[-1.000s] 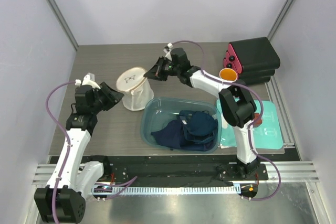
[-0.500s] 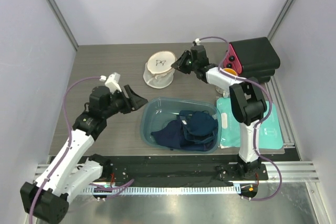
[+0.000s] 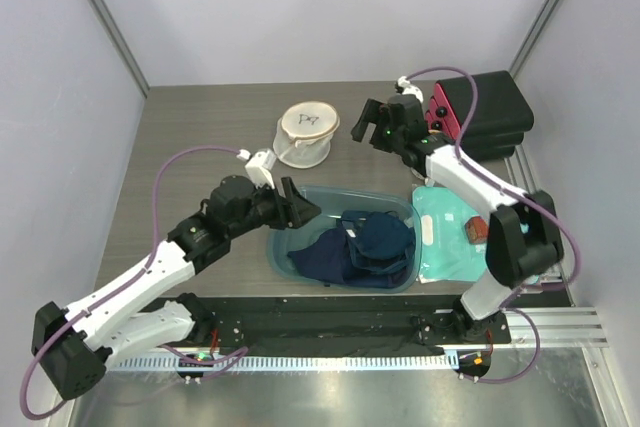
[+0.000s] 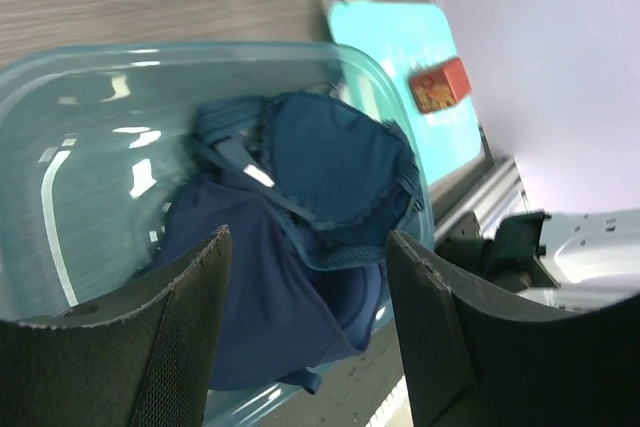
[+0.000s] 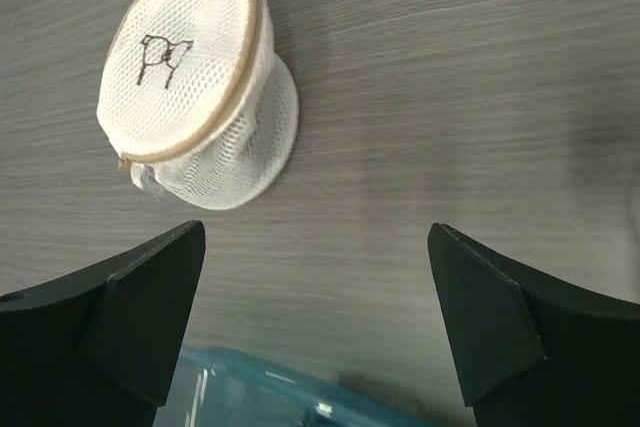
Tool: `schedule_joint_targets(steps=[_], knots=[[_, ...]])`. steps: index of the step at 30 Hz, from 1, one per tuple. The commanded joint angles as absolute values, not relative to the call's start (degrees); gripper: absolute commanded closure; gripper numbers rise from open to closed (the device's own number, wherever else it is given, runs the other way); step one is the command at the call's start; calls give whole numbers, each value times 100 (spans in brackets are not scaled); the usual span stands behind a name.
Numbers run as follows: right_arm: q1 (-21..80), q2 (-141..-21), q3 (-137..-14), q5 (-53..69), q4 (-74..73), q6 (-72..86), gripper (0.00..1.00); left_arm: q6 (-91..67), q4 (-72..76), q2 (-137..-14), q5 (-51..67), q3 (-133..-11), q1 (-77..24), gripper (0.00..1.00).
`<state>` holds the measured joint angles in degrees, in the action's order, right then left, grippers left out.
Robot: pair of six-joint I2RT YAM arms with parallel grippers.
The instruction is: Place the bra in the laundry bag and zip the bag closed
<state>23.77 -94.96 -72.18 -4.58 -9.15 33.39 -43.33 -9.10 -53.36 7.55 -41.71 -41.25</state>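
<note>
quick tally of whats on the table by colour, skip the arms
cream: 1, laundry bag
teal: 2, tub, flat pouch
navy: 1, clothes heap
black: 1, box
red: 1, small block
orange and white: 1, cup
total: 7

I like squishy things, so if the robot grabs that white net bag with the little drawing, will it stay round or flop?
The laundry bag is thin mesh, so its sides would probably crumple when pinched. The tan rim around its face looks stiffer and may stay round. It leans, so a push might tip it.
</note>
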Motion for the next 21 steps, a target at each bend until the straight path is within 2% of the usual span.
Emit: schedule_joint_targets(steps=[1, 6, 11, 19, 21], knots=[[2417, -8299, -6558, -1116, -1476, 2655, 0, -4175, -299, -5432, 115, -4044, -4841, 35], [2583, -6483, -5188, -1081, -1582, 2654, 0, -4122, 385, -5467, -438, -3648, -5588, 31], [2725, -5293, -4212, -967, -1958, 3066, 0, -4227, 773, -5397, -632, -3095, -5906, 24], [2751, -3052, -3069, -817, -2268, 3208, 0, -4403, 1002, -3757, -668, -1839, -6073, 9], [2760, -2314, -2813, -432, -2154, 3190, 0, -4412, 1037, -3272, -476, -1645, -6082, 4]])
